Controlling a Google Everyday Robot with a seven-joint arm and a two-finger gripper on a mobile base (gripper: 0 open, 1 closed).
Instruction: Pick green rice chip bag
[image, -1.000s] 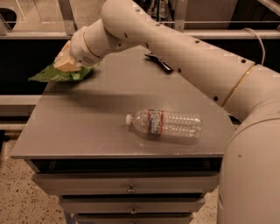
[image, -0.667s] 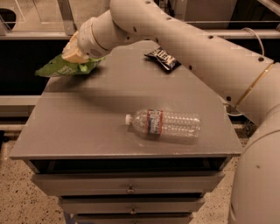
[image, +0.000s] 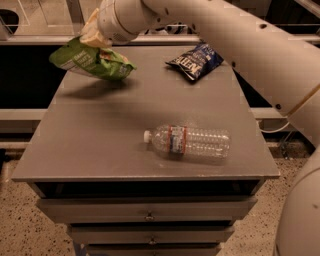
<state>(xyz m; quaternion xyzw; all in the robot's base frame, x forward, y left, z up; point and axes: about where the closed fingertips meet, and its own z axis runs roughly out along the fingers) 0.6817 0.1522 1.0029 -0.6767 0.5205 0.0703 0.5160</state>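
The green rice chip bag (image: 90, 61) is a crinkled light-green bag hanging in the air above the far left part of the grey cabinet top (image: 100, 135). It casts a shadow below it. My gripper (image: 94, 34) is at the upper left, above the bag, shut on the bag's top edge. My white arm reaches in from the right across the top of the view.
A dark blue chip bag (image: 196, 60) lies at the far right of the cabinet top. A clear water bottle (image: 189, 141) with a red label lies on its side near the front right. Drawers (image: 147, 212) sit below the top. Speckled floor lies around.
The bag has come up off the cabinet top with my gripper and now hangs clear of it. The arm has risen, uncovering the dark blue chip bag.
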